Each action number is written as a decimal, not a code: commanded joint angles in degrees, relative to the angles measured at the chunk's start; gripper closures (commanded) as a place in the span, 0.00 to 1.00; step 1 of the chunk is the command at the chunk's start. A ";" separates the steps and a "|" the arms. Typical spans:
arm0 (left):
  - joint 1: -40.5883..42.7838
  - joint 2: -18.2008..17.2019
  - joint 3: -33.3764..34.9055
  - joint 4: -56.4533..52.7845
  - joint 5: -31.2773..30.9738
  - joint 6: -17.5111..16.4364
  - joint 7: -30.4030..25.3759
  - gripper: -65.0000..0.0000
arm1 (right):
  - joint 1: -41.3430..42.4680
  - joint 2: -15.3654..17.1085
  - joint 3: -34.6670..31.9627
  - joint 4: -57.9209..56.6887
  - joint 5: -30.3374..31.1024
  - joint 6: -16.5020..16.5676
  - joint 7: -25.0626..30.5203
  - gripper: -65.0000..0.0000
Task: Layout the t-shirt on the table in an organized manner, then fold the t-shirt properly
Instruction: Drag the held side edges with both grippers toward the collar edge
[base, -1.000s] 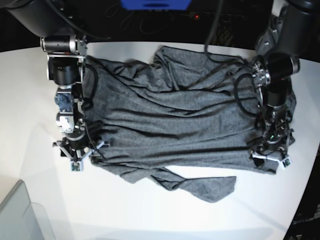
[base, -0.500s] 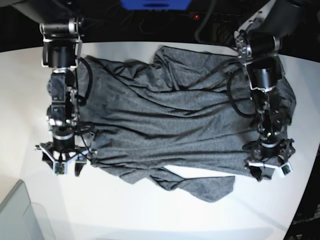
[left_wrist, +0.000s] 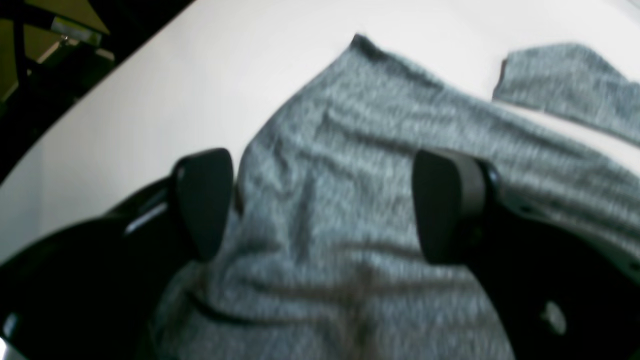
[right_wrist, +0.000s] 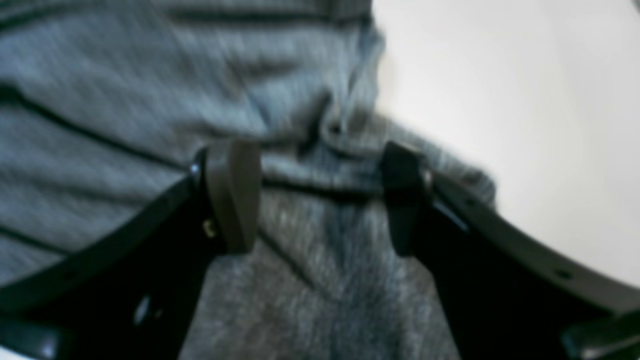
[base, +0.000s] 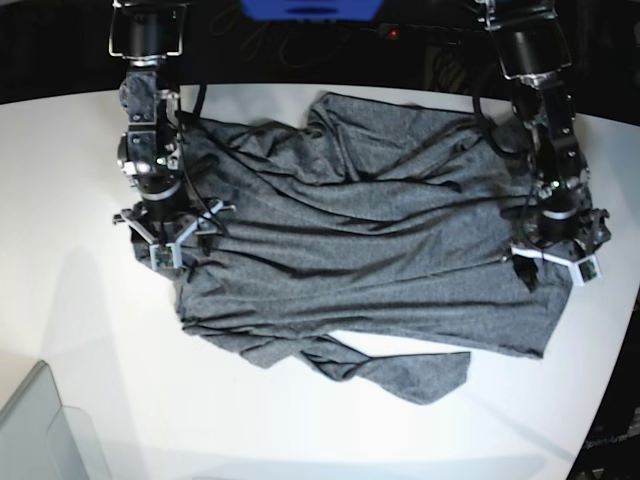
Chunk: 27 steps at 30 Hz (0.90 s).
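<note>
big glossy white table (base: 80, 200) with a curved edge, rumpled grey t-shirt (base: 370, 250) spread across the middle of it, and a translucent bin corner (base: 40, 430) at near left.

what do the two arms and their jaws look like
Both arms are black and silver segmented tubes with black cables looping alongside. The left gripper and right gripper end in pale brackets carrying small camera modules. In the wrist views the jaws are dark curved arms tipped with matte, rounded paddle-shaped pads.

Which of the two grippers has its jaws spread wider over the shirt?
The left gripper: in its wrist view the jaws stand farther apart over the t-shirt than the right gripper's, though both are open.
</note>
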 joint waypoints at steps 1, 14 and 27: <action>-0.39 -0.54 -0.12 1.50 -0.03 -0.18 -1.77 0.17 | 2.47 1.19 0.10 -0.85 -1.14 -0.07 -0.08 0.41; 4.09 -0.10 -0.03 2.64 -0.03 -0.27 -1.77 0.17 | 18.21 8.66 0.19 -24.24 -1.14 -0.24 7.83 0.40; -9.88 -0.10 0.50 -19.16 -0.03 -0.27 -2.12 0.17 | 5.02 5.67 9.51 5.48 -1.14 -0.24 11.00 0.40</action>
